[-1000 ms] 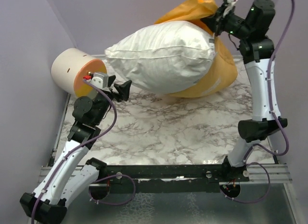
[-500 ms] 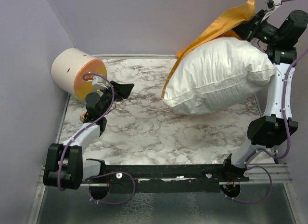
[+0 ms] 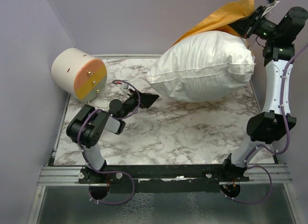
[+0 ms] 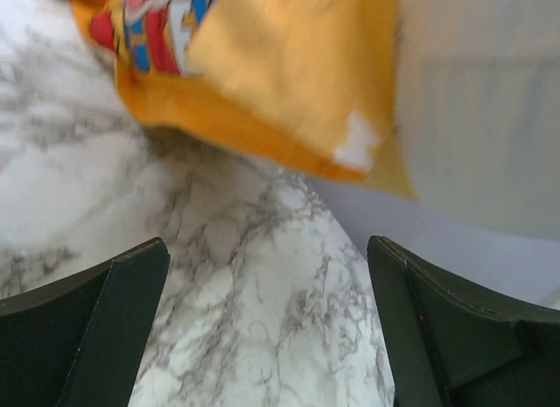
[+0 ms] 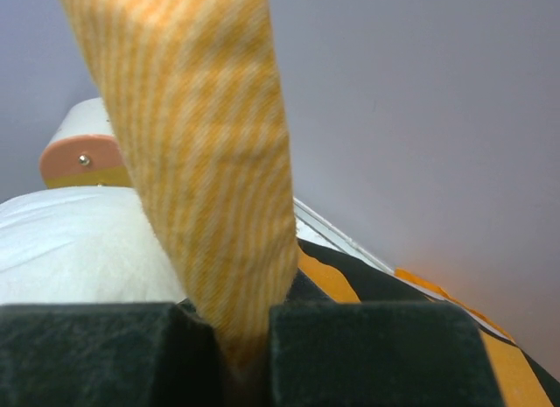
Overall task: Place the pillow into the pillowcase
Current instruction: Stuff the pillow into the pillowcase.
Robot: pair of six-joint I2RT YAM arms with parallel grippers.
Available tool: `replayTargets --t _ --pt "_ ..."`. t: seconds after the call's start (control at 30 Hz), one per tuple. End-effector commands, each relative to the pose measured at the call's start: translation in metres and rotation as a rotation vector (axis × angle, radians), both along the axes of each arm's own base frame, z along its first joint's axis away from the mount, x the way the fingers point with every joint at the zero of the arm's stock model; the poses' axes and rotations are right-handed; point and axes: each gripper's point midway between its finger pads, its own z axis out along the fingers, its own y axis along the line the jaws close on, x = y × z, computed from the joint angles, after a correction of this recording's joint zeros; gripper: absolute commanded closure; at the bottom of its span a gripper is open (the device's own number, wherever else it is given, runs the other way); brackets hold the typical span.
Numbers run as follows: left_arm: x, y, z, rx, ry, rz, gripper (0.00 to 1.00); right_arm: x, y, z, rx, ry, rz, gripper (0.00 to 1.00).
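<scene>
The plump white pillow [image 3: 202, 65] hangs tilted over the back right of the marble table [image 3: 183, 132], its right end up by my right gripper [image 3: 246, 26]. The orange pillowcase [image 3: 216, 19] rises behind and above it. Whether the pillow's end sits inside the case is hidden. In the right wrist view the gripper [image 5: 241, 354] is shut on a strip of the pillowcase [image 5: 210, 162], with the pillow [image 5: 79, 249] just to the left. My left gripper [image 3: 149, 99] is open and low, just left of the pillow's lower corner. Between its fingers [image 4: 267, 319] is only marble, and the pillowcase [image 4: 262, 74] hangs ahead.
A cream cylinder with an orange end [image 3: 77, 73] lies at the table's back left corner, also in the right wrist view [image 5: 83, 153]. Purple walls close in the left, back and right sides. A metal rail [image 3: 163, 172] runs along the near edge.
My left arm swung from the cylinder toward the middle of the table and its jaws opened wider. My right arm drew the pillowcase to the right, carrying the pillow along.
</scene>
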Motion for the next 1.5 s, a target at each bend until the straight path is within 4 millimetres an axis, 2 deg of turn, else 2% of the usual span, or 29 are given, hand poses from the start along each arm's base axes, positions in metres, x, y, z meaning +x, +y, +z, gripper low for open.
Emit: replayTargets --t 0.0,0.17,0.3,0.47,0.57,0.73,0.9,1.03,1.17,1.33,1.47 --pt "-0.012 -0.018 0.032 -0.138 -0.142 -0.035 0.01 -0.018 0.004 0.062 0.004 -0.182 -0.005 0.99" --pt "0.010 -0.032 0.034 -0.203 -0.113 0.044 0.01 -0.017 0.005 0.060 0.020 -0.164 0.007 0.99" --pt "0.024 -0.046 0.047 -0.277 -0.103 0.044 0.01 -0.019 0.006 0.060 0.017 -0.164 0.011 1.00" --pt "0.027 -0.054 0.066 -0.328 -0.124 0.024 0.01 -0.019 0.005 0.060 -0.001 -0.167 0.008 1.00" --pt "0.030 -0.058 0.072 -0.361 -0.113 0.005 0.06 -0.018 0.005 0.059 0.000 -0.163 0.011 1.00" --pt "0.022 -0.064 0.065 -0.379 -0.057 -0.054 0.16 -0.016 0.005 0.058 0.005 -0.160 0.010 0.99" --pt "0.004 -0.052 0.050 -0.368 0.020 -0.055 0.27 -0.016 0.005 0.057 0.002 -0.159 0.009 1.00" --pt "-0.008 -0.042 0.043 -0.361 0.059 -0.047 0.26 -0.015 0.005 0.058 0.007 -0.156 0.012 0.99" --pt "-0.013 -0.047 0.052 -0.368 0.044 -0.092 0.23 -0.014 0.004 0.059 0.010 -0.157 0.010 1.00" --pt "-0.006 -0.054 0.069 -0.406 0.015 -0.113 0.19 -0.015 0.004 0.058 0.008 -0.154 0.010 1.00" --pt "0.006 -0.060 0.068 -0.442 0.040 -0.108 0.18 -0.014 0.005 0.058 0.009 -0.153 0.012 1.00"
